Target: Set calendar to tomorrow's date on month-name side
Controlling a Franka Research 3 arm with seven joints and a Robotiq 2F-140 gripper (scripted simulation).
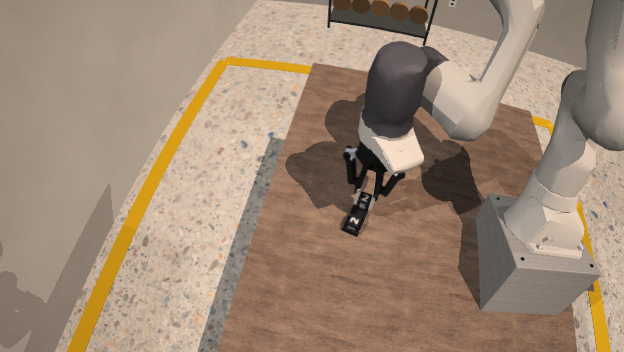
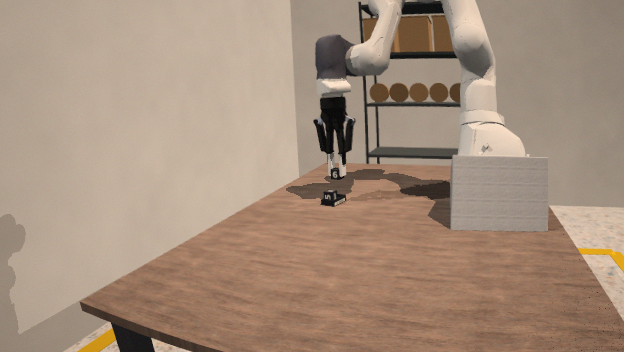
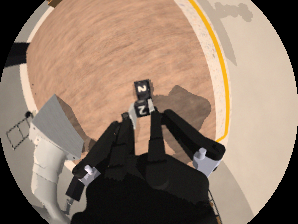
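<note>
Pincer: the black two-fingered pincer (image 1: 367,196) (image 2: 336,172) (image 3: 142,106) points downward, pinching a black cube with white digits (image 1: 364,201) (image 2: 335,174) (image 3: 142,108) between its pale tips.
Held cube: raised above the brown wooden bench (image 1: 400,280) (image 2: 350,260) (image 3: 100,65), a 6 facing the exterior view.
Tray: small, black (image 1: 352,231) (image 2: 339,201), flat on the bench.
Second cube: black, white-marked (image 1: 354,220) (image 2: 330,195) (image 3: 142,88), in the tray, a 2 on top.
Gap: cubes apart; the tray's far end is probably beneath the held one.

One cube (image 1: 354,220) (image 2: 330,195) (image 3: 142,89) blocks part of the tray's floor (image 1: 354,233) (image 2: 340,201) (image 3: 142,81)
</note>
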